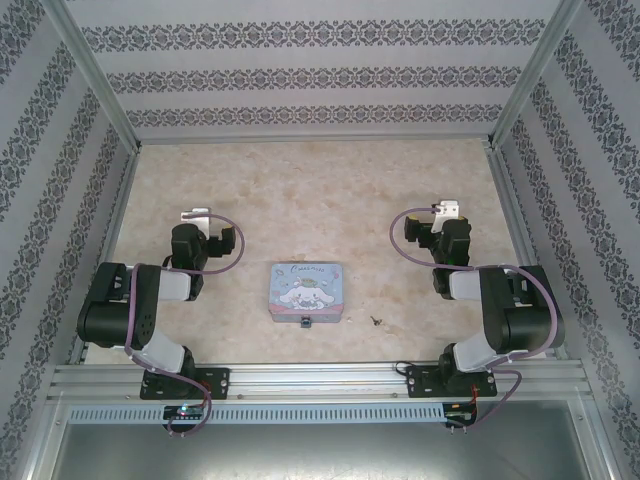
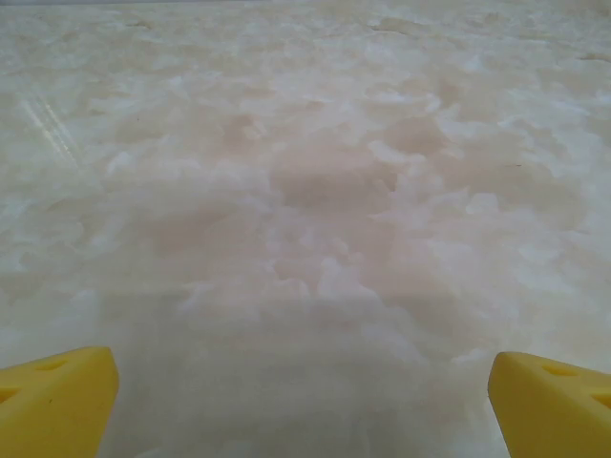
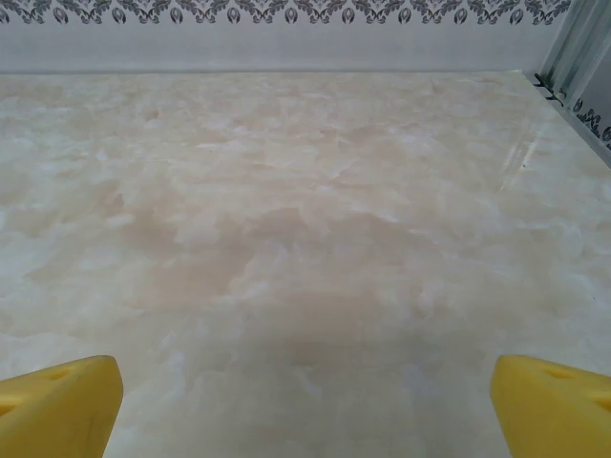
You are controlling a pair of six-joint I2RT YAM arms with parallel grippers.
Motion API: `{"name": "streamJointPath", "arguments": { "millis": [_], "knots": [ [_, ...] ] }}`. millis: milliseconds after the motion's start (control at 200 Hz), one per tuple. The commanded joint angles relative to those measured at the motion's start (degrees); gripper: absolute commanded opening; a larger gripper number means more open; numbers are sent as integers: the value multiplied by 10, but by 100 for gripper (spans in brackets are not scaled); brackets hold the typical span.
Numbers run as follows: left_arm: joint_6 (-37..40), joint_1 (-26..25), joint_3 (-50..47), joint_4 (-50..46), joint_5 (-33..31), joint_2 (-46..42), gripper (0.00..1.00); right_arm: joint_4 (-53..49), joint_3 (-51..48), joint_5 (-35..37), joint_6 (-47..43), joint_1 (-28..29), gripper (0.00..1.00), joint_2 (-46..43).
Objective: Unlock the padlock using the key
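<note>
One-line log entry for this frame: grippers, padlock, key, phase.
left gripper: open, empty | right gripper: open, empty | padlock: at near edge of tin | key: on table, right of tin, apart | phase: key not yet grasped

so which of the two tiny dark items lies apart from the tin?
The key, alone on the bare table right of the tin; the padlock sits against the tin's near edge.

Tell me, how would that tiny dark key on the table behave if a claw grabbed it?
The key is a tiny speck compared with the tin, so probably very light and easily nudged away. It seems to lie flat on the glossy table, so it would likely slide rather than roll, and be awkward to get under.
</note>
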Motion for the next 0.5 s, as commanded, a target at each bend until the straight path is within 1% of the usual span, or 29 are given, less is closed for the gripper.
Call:
{"name": "streamJointPath", "arguments": {
  "millis": [0, 290, 495],
  "knots": [
    [12, 7, 12, 10, 10, -1, 100, 16, 0, -7, -1, 0, 98, -5],
    [10, 8, 14, 5, 12, 0, 100, 16, 1, -8, 0, -1, 98, -5],
    [11, 8, 13, 7, 12, -1, 100, 15, 2, -31, 10, -13, 98, -6]
  ]
}}
